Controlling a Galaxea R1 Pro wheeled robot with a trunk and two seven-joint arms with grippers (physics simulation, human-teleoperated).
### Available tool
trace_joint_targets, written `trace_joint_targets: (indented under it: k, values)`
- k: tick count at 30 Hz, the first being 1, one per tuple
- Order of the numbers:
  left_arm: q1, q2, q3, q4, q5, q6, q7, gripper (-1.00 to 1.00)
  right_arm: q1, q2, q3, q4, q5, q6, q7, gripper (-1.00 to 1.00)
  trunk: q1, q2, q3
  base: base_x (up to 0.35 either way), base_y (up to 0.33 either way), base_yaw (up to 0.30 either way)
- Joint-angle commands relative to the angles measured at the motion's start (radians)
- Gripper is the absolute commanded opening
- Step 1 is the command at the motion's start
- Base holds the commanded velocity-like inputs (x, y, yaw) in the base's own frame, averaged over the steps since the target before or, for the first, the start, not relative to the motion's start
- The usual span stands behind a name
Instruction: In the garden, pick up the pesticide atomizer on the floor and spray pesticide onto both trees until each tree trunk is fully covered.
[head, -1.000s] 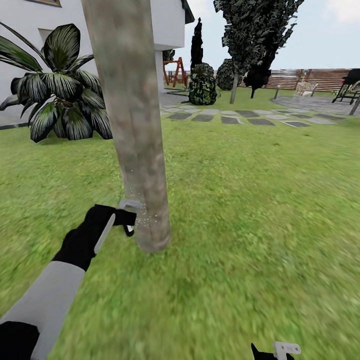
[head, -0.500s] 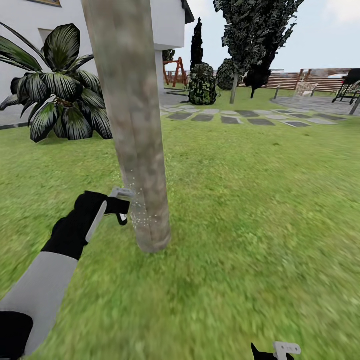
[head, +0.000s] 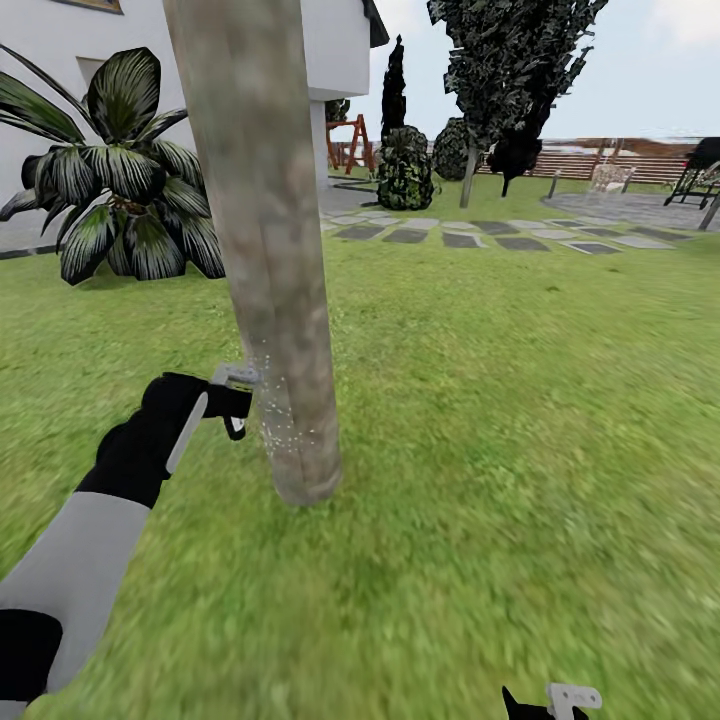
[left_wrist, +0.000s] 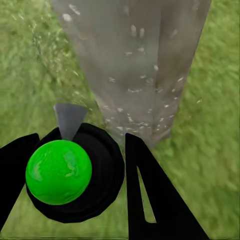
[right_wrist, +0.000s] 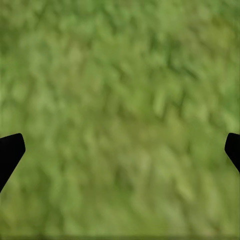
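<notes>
Left end effector clamped across the pesticide atomizer body, probably light and rigid, nozzle just beside tree trunk; right end effector spread open.

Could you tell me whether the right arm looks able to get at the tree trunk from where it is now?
Probably not yet. The right pincer hangs low over bare grass, well off to the side of the tree trunk. Nothing blocks the way, but the gap looks wide, so it would likely need a long stretch.
</notes>
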Motion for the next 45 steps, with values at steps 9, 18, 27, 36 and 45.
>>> trace_joint_targets:
  k: [9,18,27,36,45]
  values:
    - [0.145,-0.001,0.007,0.0,-0.002,-0.011,0.007,-1.0,0.0,-0.002,0.0,-0.001,0.0,0.0,0.0,1.0,0.0,0.0,0.0,0.021,-0.082,0.0]
    - [0.163,-0.004,0.011,0.152,0.003,-0.094,0.01,-1.0,0.0,0.0,0.0,0.0,0.0,0.0,0.0,1.0,0.0,0.0,0.0,0.035,-0.271,0.068]
    - [0.162,-0.013,0.103,0.161,0.0,-0.157,0.011,-1.0,0.0,0.0,0.0,0.0,0.0,0.0,0.0,1.0,0.0,0.0,0.0,0.064,-0.276,0.275]
    - [0.163,-0.034,0.107,0.21,-0.002,-0.197,0.053,-1.0,0.0,0.0,0.0,0.0,0.0,0.0,0.0,1.0,0.0,0.0,0.0,0.015,-0.276,0.106]
    - [0.163,-0.033,0.107,0.21,-0.003,-0.197,0.054,-1.0,0.0,0.0,0.0,0.0,0.0,0.0,0.0,1.0,0.0,0.0,0.0,0.0,-0.276,0.0]
